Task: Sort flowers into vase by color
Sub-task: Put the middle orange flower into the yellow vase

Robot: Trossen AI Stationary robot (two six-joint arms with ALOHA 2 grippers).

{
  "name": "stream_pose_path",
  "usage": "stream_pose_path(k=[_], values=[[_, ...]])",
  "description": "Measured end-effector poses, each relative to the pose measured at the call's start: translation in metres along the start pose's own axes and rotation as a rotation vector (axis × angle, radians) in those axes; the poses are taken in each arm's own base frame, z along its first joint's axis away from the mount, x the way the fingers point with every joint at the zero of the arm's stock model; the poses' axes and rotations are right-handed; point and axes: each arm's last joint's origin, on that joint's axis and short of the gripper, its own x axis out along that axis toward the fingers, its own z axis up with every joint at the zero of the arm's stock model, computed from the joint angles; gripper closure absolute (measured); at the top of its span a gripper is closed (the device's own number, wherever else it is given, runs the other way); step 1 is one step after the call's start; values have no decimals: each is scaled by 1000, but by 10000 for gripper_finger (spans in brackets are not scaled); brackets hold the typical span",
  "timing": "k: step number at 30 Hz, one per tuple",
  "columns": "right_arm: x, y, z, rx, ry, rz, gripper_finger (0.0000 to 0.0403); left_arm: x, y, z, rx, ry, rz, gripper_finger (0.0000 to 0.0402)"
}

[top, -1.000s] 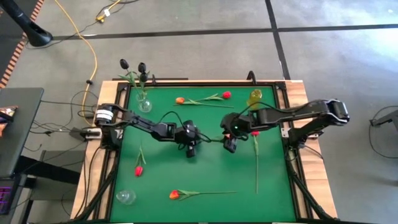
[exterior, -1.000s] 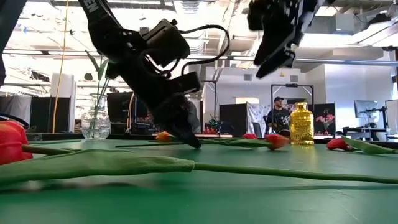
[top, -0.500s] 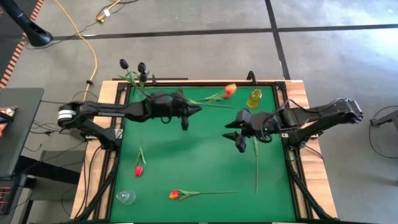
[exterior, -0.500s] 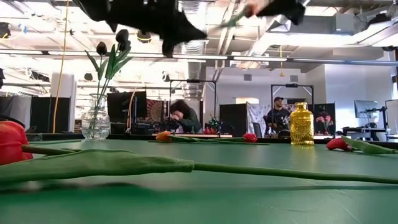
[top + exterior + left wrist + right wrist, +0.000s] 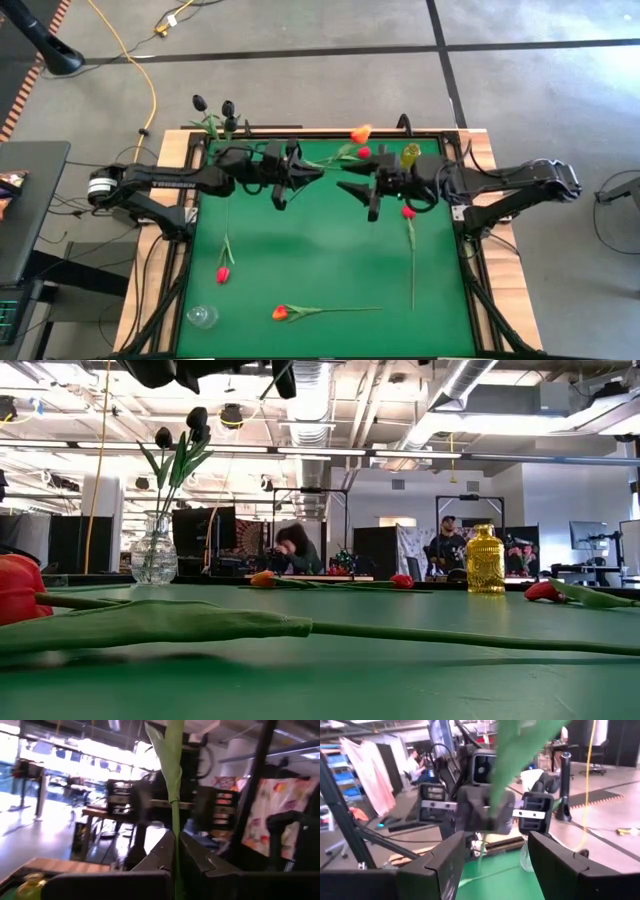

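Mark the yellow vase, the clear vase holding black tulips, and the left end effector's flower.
yellow vase (image 5: 485,560): low view, body.
clear vase (image 5: 154,558): low view, bulb.
orange tulip (image 5: 359,133): high view, head.

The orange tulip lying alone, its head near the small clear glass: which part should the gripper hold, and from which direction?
Probably the middle of its bare stem, from straight above, with the gripper closing across it: the orange tulip lies flat, with head and leaves at the left arm's end. The left gripper holds another tulip; the open right gripper is free.
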Motion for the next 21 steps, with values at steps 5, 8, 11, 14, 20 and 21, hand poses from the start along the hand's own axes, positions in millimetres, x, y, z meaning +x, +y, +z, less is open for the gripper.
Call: stream_pose_path(k=[5,8,11,14,20,21], values=[[3,-9,7,8,-45,71,159,2,-6,-1,18,-10,2,401],[3,-12,8,9,-56,80,159,3,-8,-1,17,-22,25,401],[4,-16,10,7,-58,119,159,4,-10,-3,21,-28,56,401],[4,-17,10,7,-60,124,159,4,-11,-2,38,-40,75,401],[20,-19,4,6,-92,161,159,12,-12,-12,17,-64,94,401],[22,-20,2,5,-83,156,159,14,-12,-14,9,-75,86,401]])
